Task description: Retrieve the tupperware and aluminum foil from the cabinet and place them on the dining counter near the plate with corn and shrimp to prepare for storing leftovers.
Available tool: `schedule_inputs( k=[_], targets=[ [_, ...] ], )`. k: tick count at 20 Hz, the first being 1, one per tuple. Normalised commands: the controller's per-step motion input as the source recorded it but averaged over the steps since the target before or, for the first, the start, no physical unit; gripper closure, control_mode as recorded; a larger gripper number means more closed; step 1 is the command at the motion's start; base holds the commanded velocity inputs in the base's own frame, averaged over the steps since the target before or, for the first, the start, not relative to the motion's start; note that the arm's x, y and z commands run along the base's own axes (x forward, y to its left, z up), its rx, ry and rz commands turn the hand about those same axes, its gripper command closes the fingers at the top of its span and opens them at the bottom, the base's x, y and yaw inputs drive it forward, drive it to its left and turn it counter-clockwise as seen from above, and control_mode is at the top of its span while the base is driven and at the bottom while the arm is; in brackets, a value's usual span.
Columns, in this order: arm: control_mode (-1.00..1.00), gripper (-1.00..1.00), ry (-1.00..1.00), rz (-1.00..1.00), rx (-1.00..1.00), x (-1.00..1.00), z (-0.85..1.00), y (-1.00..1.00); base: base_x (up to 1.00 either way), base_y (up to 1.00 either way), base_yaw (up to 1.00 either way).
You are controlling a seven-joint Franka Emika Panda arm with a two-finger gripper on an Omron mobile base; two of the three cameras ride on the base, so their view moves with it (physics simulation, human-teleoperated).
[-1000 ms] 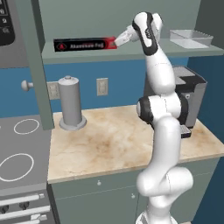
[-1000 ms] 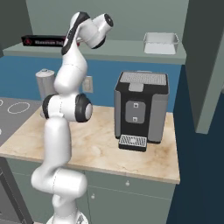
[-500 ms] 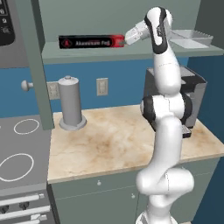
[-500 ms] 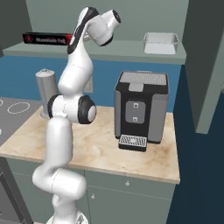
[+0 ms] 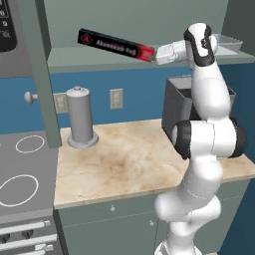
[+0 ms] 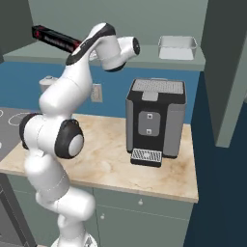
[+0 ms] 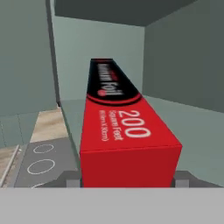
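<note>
My gripper point(image 5: 155, 54) is shut on the red end of the aluminum foil point(image 5: 112, 44), a long black box held tilted in the air over the open cabinet's shelf point(image 5: 99, 60). The black end points left and slightly up. The right base view shows the aluminum foil point(image 6: 52, 37) reaching left from the gripper point(image 6: 77, 47). In the hand view the red end of the foil box point(image 7: 127, 144) sits between my fingertips point(image 7: 72, 177). The clear tupperware point(image 6: 177, 47) rests at the shelf's right end, tupperware point(image 5: 226, 45) behind my wrist. The dining counter and the plate with corn and shrimp are out of view.
Below the shelf, a grey coffee machine point(image 6: 155, 120) stands on the beige worktop point(image 5: 124, 159). A grey canister point(image 5: 79, 119) stands at the left by the open cabinet door point(image 5: 42, 74) with its knob point(image 5: 30, 96). The stove point(image 5: 20, 169) lies further left.
The jaws have closed on the box's red end. The box has risen off the shelf, tilted and moved right as the arm drew back.
</note>
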Motion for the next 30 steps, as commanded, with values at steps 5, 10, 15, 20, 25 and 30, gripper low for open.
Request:
schedule_inputs(
  k=[5,10,15,20,25,30],
  targets=[
    [-1.00,1.00,0.00,-0.01,0.07,-1.00,0.59,0.10,0.00,0.00,0.00],
    [-1.00,1.00,0.13,0.00,-0.04,-1.00,0.22,0.00,0.00,0.00,0.00],
    [-1.00,1.00,0.32,0.14,-0.23,-1.00,-0.10,-0.04,0.00,0.00,0.00],
    [-1.00,1.00,0.16,0.28,-0.21,-1.00,-0.27,-0.16,0.00,0.00,0.00],
    [-1.00,1.00,0.24,0.22,-0.26,-0.84,-0.84,-0.07,0.00,0.00,0.00],
    [-1.00,1.00,0.23,0.03,-0.23,-0.14,-0.48,0.00,0.00,0.00,0.00]
  ],
)
